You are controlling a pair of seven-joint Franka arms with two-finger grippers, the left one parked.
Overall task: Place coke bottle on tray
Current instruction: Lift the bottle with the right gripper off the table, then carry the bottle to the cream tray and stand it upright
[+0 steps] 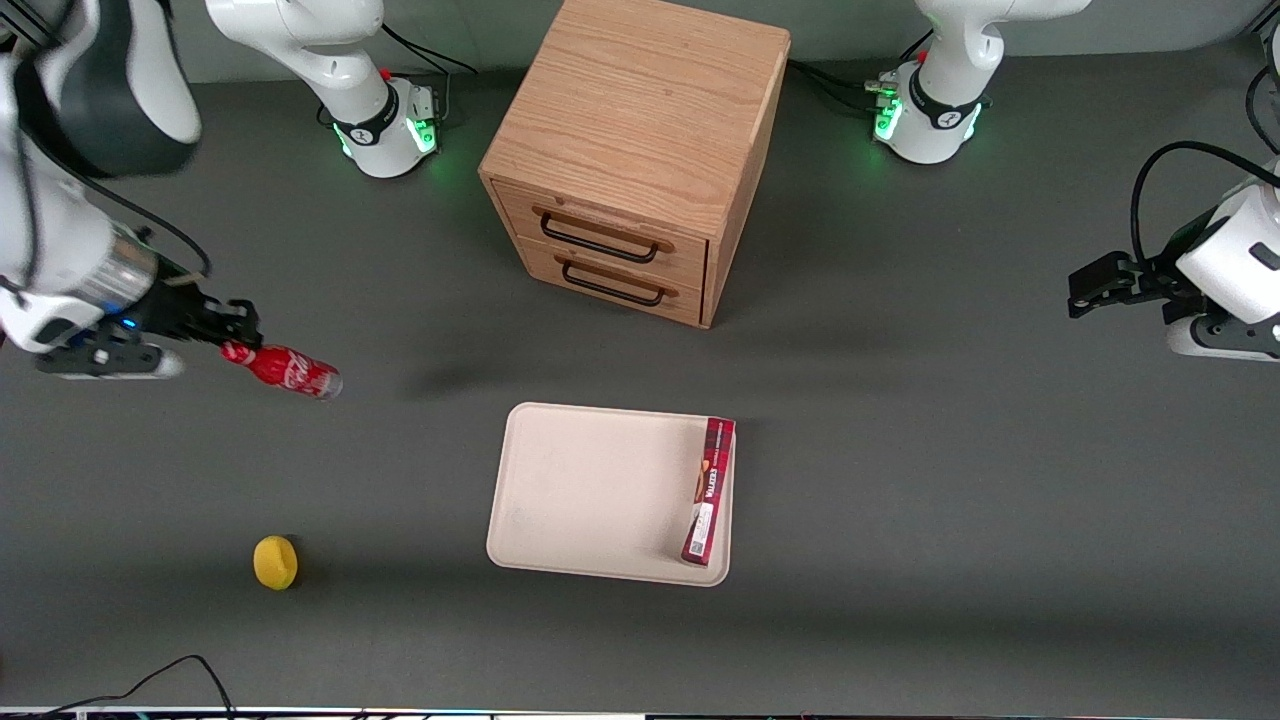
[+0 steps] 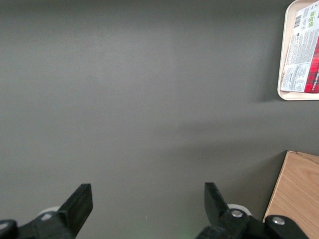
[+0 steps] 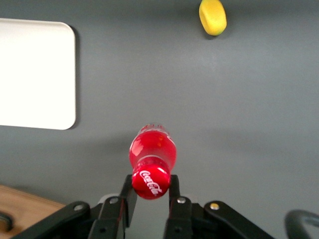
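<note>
My right gripper (image 1: 238,340) is shut on the coke bottle (image 1: 285,370), a small red bottle with a red cap and white script. It grips the bottle at the cap and neck and holds it upright above the dark table, toward the working arm's end. In the right wrist view the gripper (image 3: 151,185) has the red cap between its fingers and the bottle (image 3: 152,149) points away from the camera. The cream tray (image 1: 590,490) lies on the table in front of the cabinet, apart from the bottle. Its corner shows in the right wrist view (image 3: 35,74).
A long flat dark-red box (image 1: 708,490) lies in the tray along its edge toward the parked arm. A yellow lemon (image 1: 275,562) sits nearer the front camera than the bottle. A wooden two-drawer cabinet (image 1: 630,150) stands farther from the camera than the tray.
</note>
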